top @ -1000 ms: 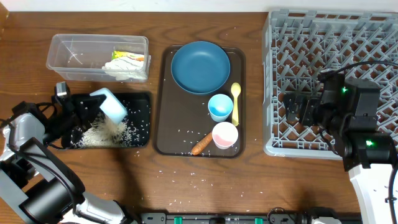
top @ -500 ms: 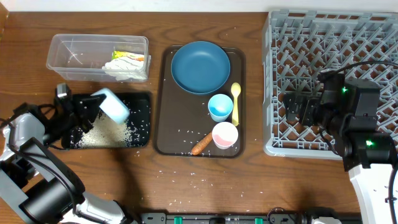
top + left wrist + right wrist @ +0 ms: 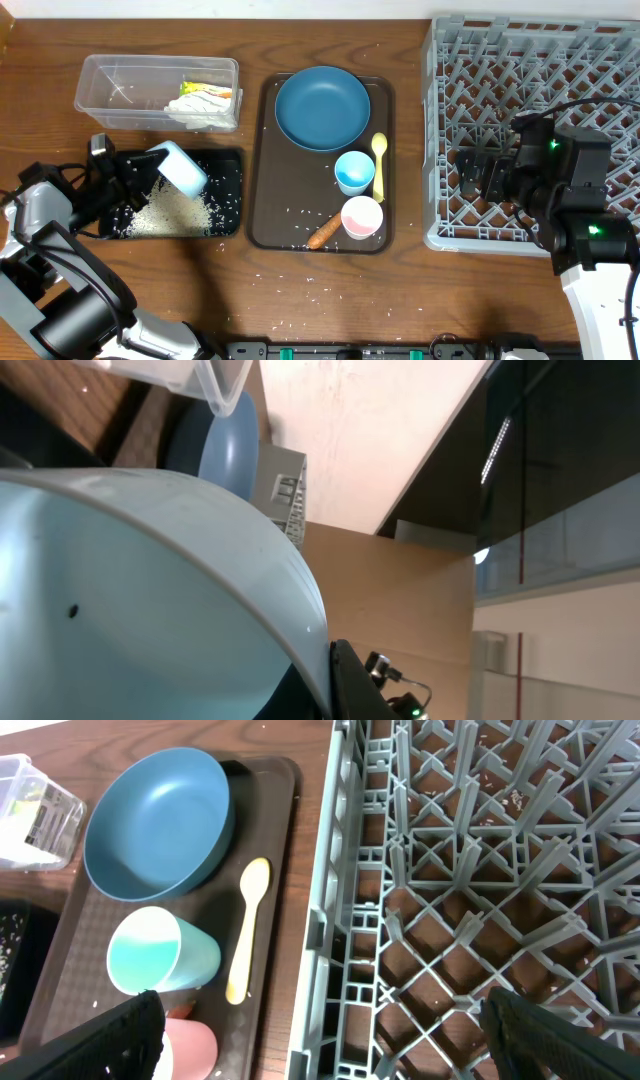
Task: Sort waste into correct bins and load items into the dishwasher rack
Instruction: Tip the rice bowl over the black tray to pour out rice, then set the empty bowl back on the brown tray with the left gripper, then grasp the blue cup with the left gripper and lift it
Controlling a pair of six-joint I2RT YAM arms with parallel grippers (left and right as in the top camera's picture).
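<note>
Fingers on the left gripper [image 3: 143,170] are pinched narrow on the rim of the white-and-light-blue bowl [image 3: 178,168]. The bowl is tipped mouth-down over the black tray [image 3: 228,160]. The left wrist view is filled by its pale blue inside, which looks emptied.

- Rice heap [image 3: 170,212] lies in the black tray. Stray grains lie on the brown serving tray [image 3: 262,200] and on the table [image 3: 300,290] in front of it.
- Clear tub [image 3: 120,75] holds the snack wrapper [image 3: 205,90] and the white tissue [image 3: 200,112].
- Dark blue plate [image 3: 322,107], light blue cup [image 3: 353,172], pink cup [image 3: 361,217], yellow spoon [image 3: 379,165] and carrot stick [image 3: 325,232] are all on the brown tray.
- Right gripper [image 3: 325,1035] has its jaws spread wide and holds nothing. It hangs above the left side of the dishwasher rack [image 3: 600,60], in which nothing shows.

Judged step: emptying the bowl. The bowl goes to the brown tray next.

Risks:
- The hold is a thin pinch on one rim. A fast swing or a twist could let the bowl pivot or slip.
- Any grains clinging inside would fall on the table or onto the brown tray during the carry.
- The cups stand on the brown tray, so a low pass could topple them.
</note>
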